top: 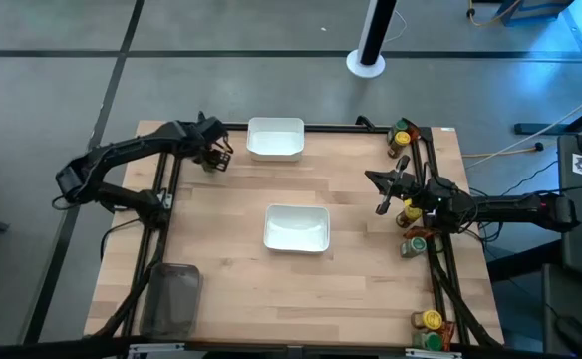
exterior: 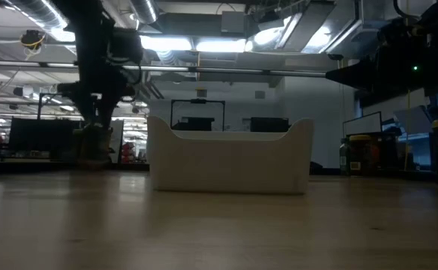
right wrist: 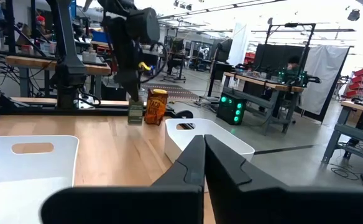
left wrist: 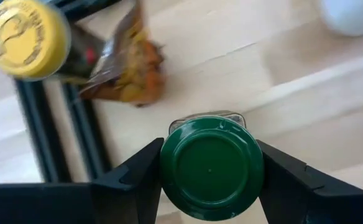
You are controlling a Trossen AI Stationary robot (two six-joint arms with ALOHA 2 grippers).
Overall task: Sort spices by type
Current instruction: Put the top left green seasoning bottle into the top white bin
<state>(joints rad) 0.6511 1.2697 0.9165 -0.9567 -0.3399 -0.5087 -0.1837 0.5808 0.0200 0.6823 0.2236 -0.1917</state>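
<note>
My left gripper (top: 214, 157) is at the table's far left corner, left of the far white bowl (top: 275, 139), shut on a tiny green-capped jar (left wrist: 211, 167). Close by it, at the table's black rail, stand a yellow-capped jar (left wrist: 26, 37) and a brown-orange packet (left wrist: 128, 68). My right gripper (top: 381, 194) hovers near the right edge, shut and holding nothing, its fingers (right wrist: 194, 163) pointing toward the table's left. More jars and packets (top: 411, 227) sit along the right rail, some at the far right corner (top: 403, 137) and some at the near right corner (top: 430, 321). My left gripper holds the green-capped jar by its cap (left wrist: 169, 163), pinched between the two fingers on opposite sides. The fingers come from above, pointing down, and the jar stays upright below them. Whether its base touches the table, I cannot tell.
A second white bowl (top: 296, 228) sits at the table's middle. A clear grey tray (top: 171, 299) lies at the near left corner. Black frame rails (top: 440, 279) run along the left and right edges. Bare wood lies between the bowls and the tray.
</note>
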